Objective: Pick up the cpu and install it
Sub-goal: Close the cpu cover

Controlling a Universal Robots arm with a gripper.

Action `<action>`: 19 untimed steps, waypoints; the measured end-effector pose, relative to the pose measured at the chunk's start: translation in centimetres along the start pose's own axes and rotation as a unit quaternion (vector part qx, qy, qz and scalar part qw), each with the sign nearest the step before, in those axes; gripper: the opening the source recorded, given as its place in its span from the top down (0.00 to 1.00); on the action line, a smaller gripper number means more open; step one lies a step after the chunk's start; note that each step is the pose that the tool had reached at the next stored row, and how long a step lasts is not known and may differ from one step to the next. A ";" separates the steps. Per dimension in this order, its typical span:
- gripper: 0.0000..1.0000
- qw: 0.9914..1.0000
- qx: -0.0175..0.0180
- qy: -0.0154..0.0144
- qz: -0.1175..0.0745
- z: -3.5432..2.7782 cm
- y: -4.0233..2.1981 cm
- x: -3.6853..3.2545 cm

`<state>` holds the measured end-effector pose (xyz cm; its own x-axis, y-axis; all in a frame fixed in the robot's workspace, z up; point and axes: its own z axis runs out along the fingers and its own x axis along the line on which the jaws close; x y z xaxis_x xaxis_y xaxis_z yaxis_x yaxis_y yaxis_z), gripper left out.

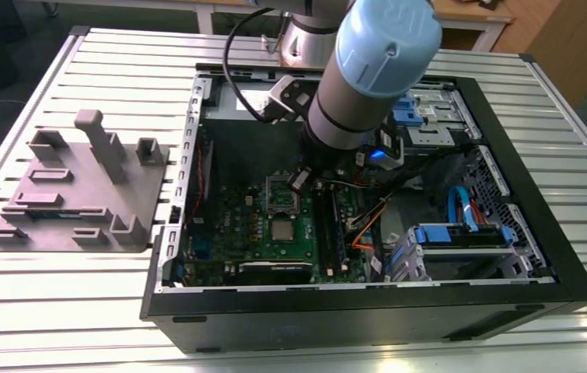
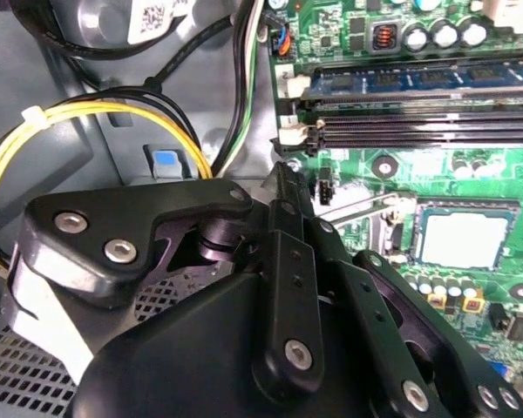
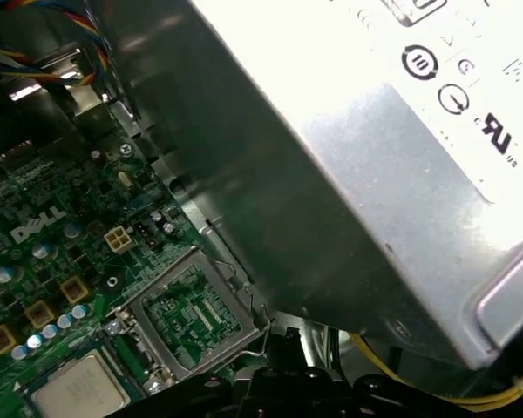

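One arm is seen reaching down into an open computer case that lies on the slatted desk. In the exterior view the end effector is held low over the green motherboard, close above the socket area. It is closed, and in the second wrist view its black linkage is shown from behind.

The cpu is seen lying flat in the socket in both wrist views, its silver-grey top facing up and level with the surrounding frame. It sits just beyond the end effector and nothing is gripping it. In the first wrist view the hinged load plate is seen raised beside the chip, with green board visible through its window; the large grey power supply looms just beside the end effector. In the second wrist view a thin wire lever appears lifted near the socket edge, though its exact position is hard to judge.

Judged from this, the chip is already placed, while the closing and locking of the socket seem left undone.
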<state>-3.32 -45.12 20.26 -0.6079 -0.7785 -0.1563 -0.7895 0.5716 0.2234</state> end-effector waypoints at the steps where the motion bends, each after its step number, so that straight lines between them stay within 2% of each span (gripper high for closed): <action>1: 0.89 1.000 0.001 0.002 0.000 -0.10 0.04 0.00; 3: 0.89 1.000 0.003 0.004 0.000 -0.36 0.13 -0.01; 8: 0.89 1.000 0.006 0.007 0.001 -1.08 0.35 -0.10; 19: 0.89 1.000 0.006 0.008 0.001 -1.15 0.37 -0.11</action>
<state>-3.45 -45.12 21.46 -0.6078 -0.7814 -0.1412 -0.7895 0.5758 0.2123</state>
